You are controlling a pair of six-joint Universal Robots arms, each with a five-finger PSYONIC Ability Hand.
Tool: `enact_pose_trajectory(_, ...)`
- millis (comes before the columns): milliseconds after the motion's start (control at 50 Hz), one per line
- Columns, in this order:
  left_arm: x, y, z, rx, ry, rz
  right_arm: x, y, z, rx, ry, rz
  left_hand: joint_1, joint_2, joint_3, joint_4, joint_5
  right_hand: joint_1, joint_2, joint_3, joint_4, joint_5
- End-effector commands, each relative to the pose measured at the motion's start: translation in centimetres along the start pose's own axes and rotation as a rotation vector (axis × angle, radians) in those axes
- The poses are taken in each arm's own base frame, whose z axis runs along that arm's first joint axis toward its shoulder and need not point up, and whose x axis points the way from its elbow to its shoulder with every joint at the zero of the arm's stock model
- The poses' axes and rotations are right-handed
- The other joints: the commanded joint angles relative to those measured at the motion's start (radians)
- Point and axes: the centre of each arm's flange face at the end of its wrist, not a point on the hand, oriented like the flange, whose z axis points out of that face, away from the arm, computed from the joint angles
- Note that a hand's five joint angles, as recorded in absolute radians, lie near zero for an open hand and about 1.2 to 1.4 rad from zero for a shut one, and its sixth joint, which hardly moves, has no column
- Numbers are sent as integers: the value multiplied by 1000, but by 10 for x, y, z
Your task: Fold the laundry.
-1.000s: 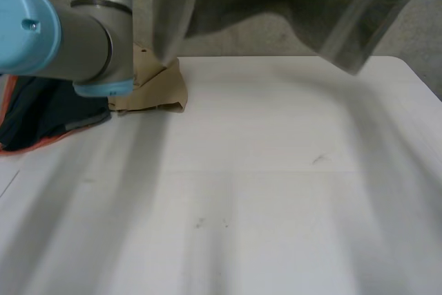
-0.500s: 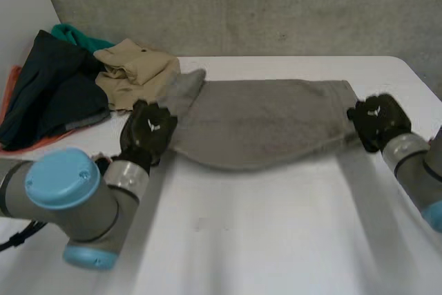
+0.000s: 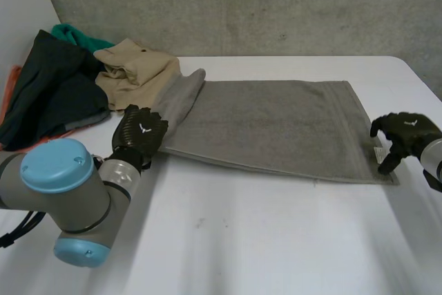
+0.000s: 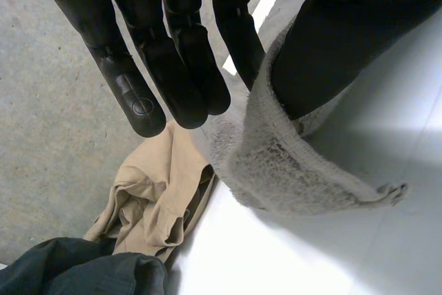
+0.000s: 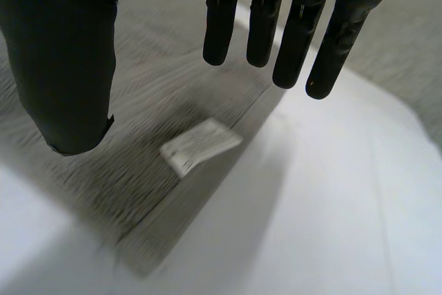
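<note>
head: high, looking down at table (image 3: 276, 240) | wrists: close, share towel (image 3: 276, 122)

No words or numbers can be read. A white tag (image 5: 200, 145) on the grey towel (image 3: 269, 126), at its corner nearest the tabletop's (image 3: 276, 240) right edge, is too blurred to show print. A small white emblem (image 3: 143, 128) marks the back of the left hand (image 3: 135, 144), another the right hand (image 3: 400, 132); neither is legible.

Lab, bare concrete floor (image 3: 276, 5), white table (image 3: 276, 240)
</note>
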Motion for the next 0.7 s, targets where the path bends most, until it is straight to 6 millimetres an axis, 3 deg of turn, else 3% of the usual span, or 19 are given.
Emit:
enact_pose_trajectory(20,-1,3,13,-1,-12,3,-7,10,-8,-92,-66,-23,234,196,200,194,240,59,34,36,36,38)
enact_pose_trajectory(200,-22,-19,36,70,-79,-2,-17,11,-23,-74,-104,13,234,196,200,194,240,44,19,21,21,24)
enact_pose_trajectory(420,-41,-39,65,88,-90,-73,-43,4,-19,5,-118,96,234,196,200,194,240,41,16,19,19,21)
enact_pose_trajectory(700,-39,-32,74,77,-87,-84,-40,14,-7,-2,-47,-74,234,196,200,194,240,167,142,145,145,147)
